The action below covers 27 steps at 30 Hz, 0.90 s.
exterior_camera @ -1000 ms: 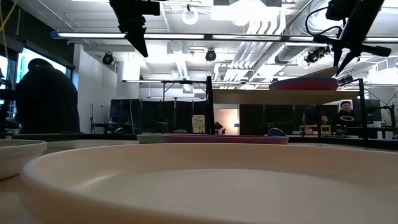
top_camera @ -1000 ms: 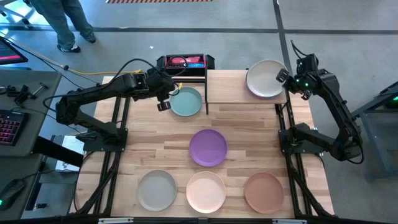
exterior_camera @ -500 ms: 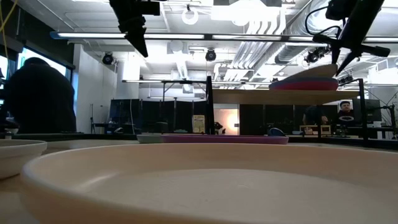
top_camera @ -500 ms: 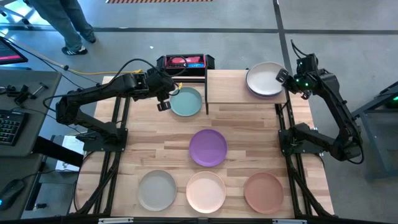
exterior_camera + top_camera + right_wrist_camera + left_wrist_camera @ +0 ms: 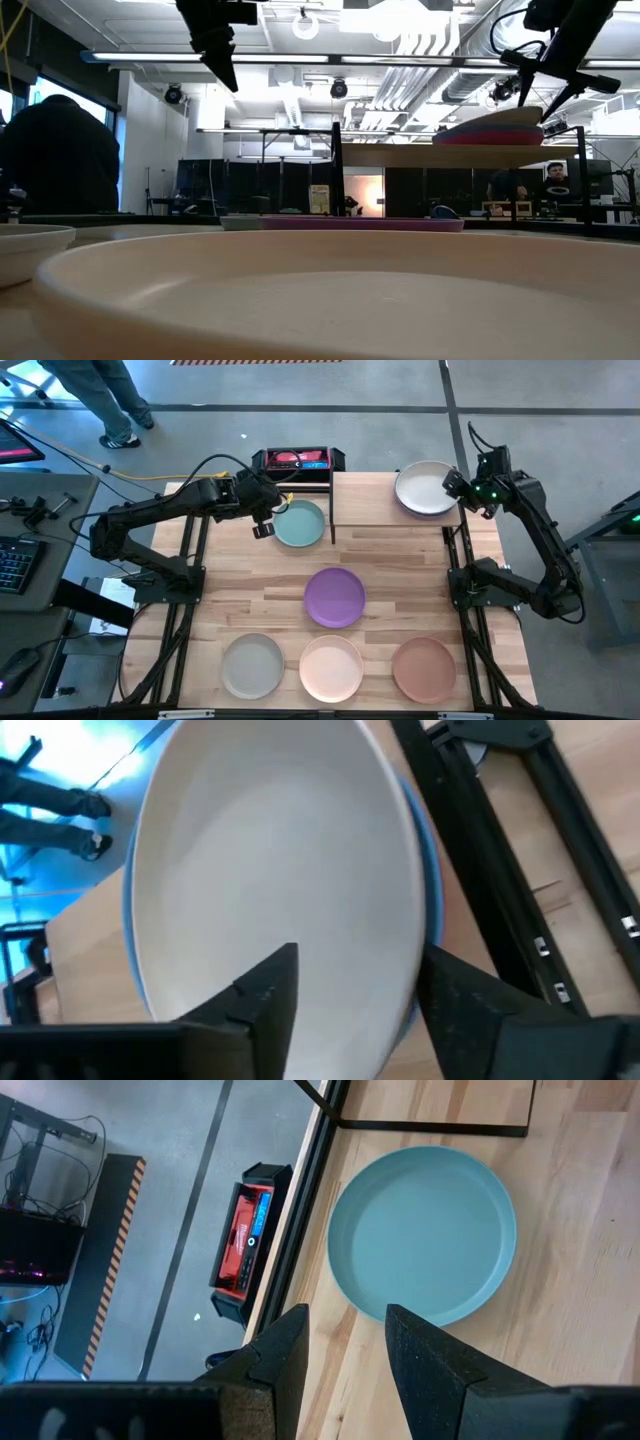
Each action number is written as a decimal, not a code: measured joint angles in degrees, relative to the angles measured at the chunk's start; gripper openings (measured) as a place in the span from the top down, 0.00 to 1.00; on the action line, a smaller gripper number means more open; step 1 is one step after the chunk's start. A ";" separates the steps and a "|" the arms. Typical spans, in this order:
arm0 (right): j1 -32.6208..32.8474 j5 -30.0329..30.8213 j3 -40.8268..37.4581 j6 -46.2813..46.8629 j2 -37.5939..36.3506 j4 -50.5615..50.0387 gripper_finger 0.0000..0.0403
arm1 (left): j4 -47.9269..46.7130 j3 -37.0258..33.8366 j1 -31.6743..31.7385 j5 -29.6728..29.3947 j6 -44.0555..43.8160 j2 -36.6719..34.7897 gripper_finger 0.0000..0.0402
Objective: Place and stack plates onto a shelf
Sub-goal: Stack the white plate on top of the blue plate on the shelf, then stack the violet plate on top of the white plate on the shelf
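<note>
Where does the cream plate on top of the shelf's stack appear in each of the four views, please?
High view: cream plate at the shelf's right end, beside the right claw.
Low view: upper right, topping the stack, under the right claw.
Left wrist view: not in it.
Right wrist view: fills the picture, blue rim beneath.
Shared landmark: the shelf's black metal posts.

1. The whole wooden table (image 5: 400, 560) is seen from directly overhead, both arms included.
2. A level view is taken from table-top height, very near a peach plate (image 5: 330, 300), facing the room beyond.
3. The pale teal plate (image 5: 422, 1235) is viewed closely from the left wrist; it is shared with the overhead view, at 11 o'clock there.
4. The cream plate (image 5: 280, 870) is viewed closely from the right wrist; it is shared with the overhead view, at 1 o'clock there.
</note>
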 joint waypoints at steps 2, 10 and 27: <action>0.02 -0.41 0.00 -0.25 0.00 -0.45 0.51 | 0.02 0.00 0.00 0.00 0.00 0.00 0.69; -0.07 -0.51 0.00 -1.60 -0.07 -2.34 0.40 | 0.00 0.00 0.00 -0.01 0.00 0.00 0.69; 1.02 -4.75 0.00 -14.14 -7.42 -3.20 0.37 | 0.01 0.00 0.00 -0.02 0.00 0.00 0.69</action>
